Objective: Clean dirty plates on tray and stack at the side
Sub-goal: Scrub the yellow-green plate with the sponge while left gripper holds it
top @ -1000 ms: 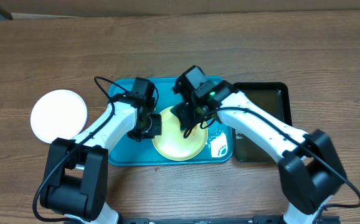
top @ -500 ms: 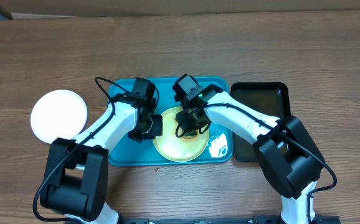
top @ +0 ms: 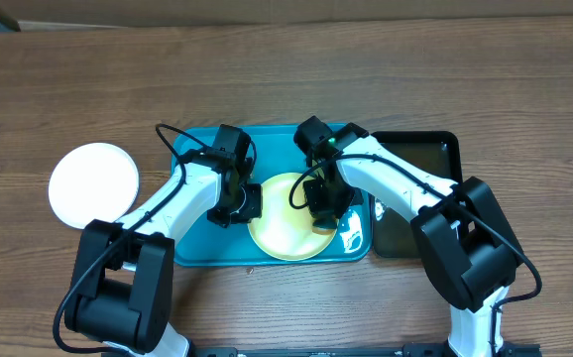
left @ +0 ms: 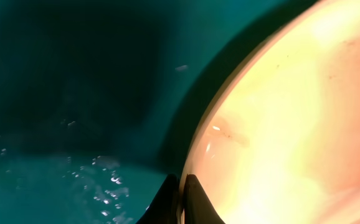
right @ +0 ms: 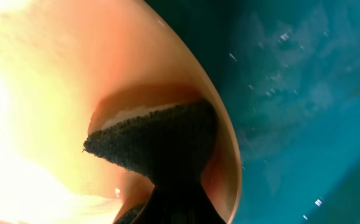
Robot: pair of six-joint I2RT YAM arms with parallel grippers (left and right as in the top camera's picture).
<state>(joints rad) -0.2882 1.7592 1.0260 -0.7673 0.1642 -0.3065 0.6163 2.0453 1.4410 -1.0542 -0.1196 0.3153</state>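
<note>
We see the yellow-green plate (top: 282, 238) lying in the teal tray (top: 192, 248), which sits midway between the table's left and right edges and somewhat toward the near edge. The left gripper (left: 181, 198) is pinching the plate's left rim, one finger inside and one outside it. The right gripper (top: 324, 213) is over the plate's right side, and its fingers look pressed together on a dark sponge (right: 161, 140) that lies flat against the plate just inside the right rim. What matters for the next stroke, we judge, is that nearly all of the plate's face lies to the left of the sponge, toward the left gripper, so the wipe must run leftward while the pinch steadies the plate. A white plate (top: 93, 185) rests apart near the left edge, and a black tray (top: 415, 164) lies just beside the teal tray's right side.
</note>
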